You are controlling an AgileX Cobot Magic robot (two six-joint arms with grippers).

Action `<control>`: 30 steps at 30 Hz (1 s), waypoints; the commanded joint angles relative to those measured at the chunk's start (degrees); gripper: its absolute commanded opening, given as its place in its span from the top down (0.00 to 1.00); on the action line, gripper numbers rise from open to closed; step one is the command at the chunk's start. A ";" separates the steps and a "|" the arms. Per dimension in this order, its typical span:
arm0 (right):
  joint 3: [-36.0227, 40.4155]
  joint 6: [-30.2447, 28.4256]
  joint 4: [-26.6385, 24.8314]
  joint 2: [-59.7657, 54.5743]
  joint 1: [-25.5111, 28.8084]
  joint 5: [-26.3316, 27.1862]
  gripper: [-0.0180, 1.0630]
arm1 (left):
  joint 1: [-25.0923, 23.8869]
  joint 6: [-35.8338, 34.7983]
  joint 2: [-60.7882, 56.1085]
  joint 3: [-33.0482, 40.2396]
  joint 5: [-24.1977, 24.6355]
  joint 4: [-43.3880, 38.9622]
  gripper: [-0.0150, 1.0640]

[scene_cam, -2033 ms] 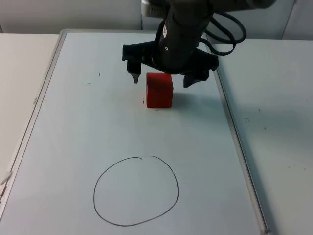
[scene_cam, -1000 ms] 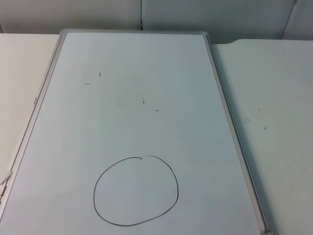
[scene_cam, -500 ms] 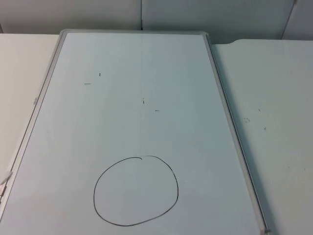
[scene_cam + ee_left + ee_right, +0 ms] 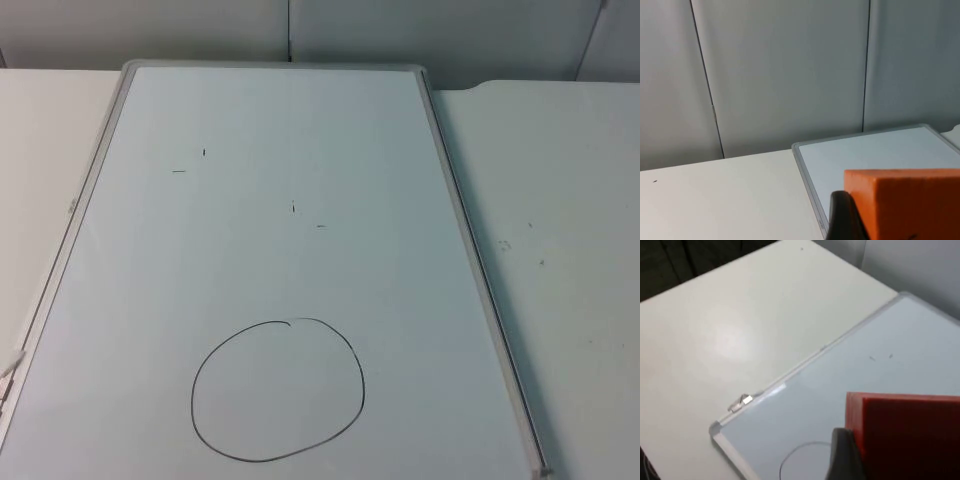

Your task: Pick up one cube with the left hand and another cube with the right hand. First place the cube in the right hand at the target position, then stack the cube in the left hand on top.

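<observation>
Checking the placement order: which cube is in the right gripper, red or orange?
The red cube. It sits in the right gripper, held above the whiteboard. The orange cube is in the left gripper.

Smooth, faintly glossy whiteboard [image 4: 300,260] in a metal-looking frame; orange cube [image 4: 905,200] and red cube [image 4: 905,435] look matt

The left pincer [image 4: 875,220] is clamped on an orange cube [image 4: 905,202], held up off the worktop and aimed toward the partition wall. The right pincer [image 4: 875,455] grips a red cube [image 4: 907,432], raised high and angled down at the worktop.
</observation>
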State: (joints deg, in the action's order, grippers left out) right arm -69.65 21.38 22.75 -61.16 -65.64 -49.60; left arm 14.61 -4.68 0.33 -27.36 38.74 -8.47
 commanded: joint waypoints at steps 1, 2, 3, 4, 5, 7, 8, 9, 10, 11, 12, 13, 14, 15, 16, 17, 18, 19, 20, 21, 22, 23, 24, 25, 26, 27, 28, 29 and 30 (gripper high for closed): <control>5.69 3.29 1.54 2.92 -0.21 2.26 0.99 | 0.52 -0.23 -0.33 0.17 -0.55 -0.06 0.79; 8.33 3.79 1.54 3.92 -0.21 2.26 0.99 | 0.52 -0.23 -0.33 0.17 -0.55 -0.06 0.79; 10.32 4.15 1.42 5.09 -0.21 2.39 0.99 | 0.52 -0.23 -0.33 0.17 -0.55 -0.06 0.79; 10.32 4.15 1.42 5.09 -0.21 2.39 0.99 | 0.52 -0.23 -0.33 0.17 -0.55 -0.06 0.79; 12.56 4.65 0.95 6.12 -0.21 2.55 0.99 | 0.52 -0.23 -0.33 0.17 -0.55 -0.06 0.79; 16.87 5.70 0.66 7.97 -0.21 3.10 0.99 | 0.52 -0.01 -0.33 0.17 -0.56 -0.06 0.79; 16.87 5.70 0.66 7.97 -0.21 3.10 0.99 | 0.52 -0.01 -0.33 0.17 -0.56 -0.06 0.79; 18.58 5.70 -0.17 8.95 -0.21 3.72 0.99 | 0.52 -0.01 -0.33 0.17 -0.56 -0.06 0.79; 20.64 5.70 -0.84 9.81 -0.21 4.54 0.99 | 0.52 -0.01 -0.33 0.17 -0.56 -0.06 0.79; 22.66 5.70 -1.60 10.46 -0.21 5.55 0.99 | 0.52 -0.01 -0.33 0.17 -0.56 -0.06 0.79; 25.13 5.70 -2.56 11.28 -0.21 6.52 0.99 | 0.52 -0.01 -0.33 0.17 -0.41 -0.06 0.79; 25.13 5.70 -2.56 11.28 -0.21 6.52 0.99 | 0.52 -0.01 -0.33 0.17 -0.41 -0.06 0.79; 26.87 5.70 -3.33 11.28 -0.21 7.25 0.99 | 0.52 -0.01 -0.33 0.17 -0.41 -0.06 0.79; 28.44 5.70 -3.74 11.28 -0.21 7.70 0.99 | 0.52 -0.01 -0.33 0.17 -0.41 -0.06 0.79; 29.69 5.70 -4.02 11.13 -0.21 7.87 0.99 | 0.52 -0.01 -0.33 0.17 -0.41 -0.06 0.79; 29.69 5.70 -4.02 11.13 -0.21 7.87 0.99 | 0.52 -0.01 -0.33 0.17 -0.41 -0.06 0.79; 31.15 5.70 -4.55 10.88 -0.21 8.15 0.99 | 0.52 -0.01 -0.33 0.17 -0.41 -0.06 0.79; 32.47 5.70 -4.66 10.43 -0.21 8.28 0.99 | 0.52 -0.01 -0.33 0.17 -0.41 -0.06 0.79; 33.57 5.70 -4.66 10.43 -0.21 8.35 0.99 | 0.52 -0.01 -0.33 0.17 -0.41 -0.06 0.79; 34.25 5.70 -4.66 10.43 -0.21 8.81 0.99 | 0.52 -0.01 -0.33 0.17 -0.41 -0.06 0.79; 34.77 5.70 -4.66 10.43 -0.21 9.04 0.99 | 0.52 -0.01 -0.33 0.17 -0.41 -0.06 0.79; 34.77 5.70 -4.66 10.43 -0.21 9.04 0.99 | 0.52 -0.01 -0.33 0.17 -0.41 -0.06 0.79; 34.77 5.70 -4.55 10.43 -0.21 8.86 0.99 | 0.52 -0.01 -0.33 0.17 -0.42 -0.21 0.79; 34.77 5.70 -4.45 10.43 -0.21 9.01 0.99 | 0.52 -0.01 -0.33 0.17 -0.42 -0.21 0.79; 34.77 5.70 -4.45 10.43 -0.21 9.01 0.99 | 0.52 -0.01 -0.33 0.17 -0.42 -0.21 0.79; 34.77 5.70 -4.45 10.43 -0.21 9.01 0.99 | 0.52 -0.01 -0.33 0.17 -0.42 -0.21 0.79; 34.77 5.70 -4.45 10.43 -0.21 9.01 0.99 | 0.52 -0.01 -0.33 0.17 -0.42 -0.21 0.79; 34.77 5.70 -4.45 10.43 -0.21 9.01 0.99 | 0.52 -0.01 -0.33 0.17 -0.42 -0.09 0.79; 34.77 5.70 -4.45 10.43 -0.21 9.01 0.99 | 0.52 -0.01 -0.33 0.17 -0.42 -0.09 0.79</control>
State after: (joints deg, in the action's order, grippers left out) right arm -35.02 26.88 18.24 -50.60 -65.64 -41.92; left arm 14.61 -4.68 0.33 -27.36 38.96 -8.47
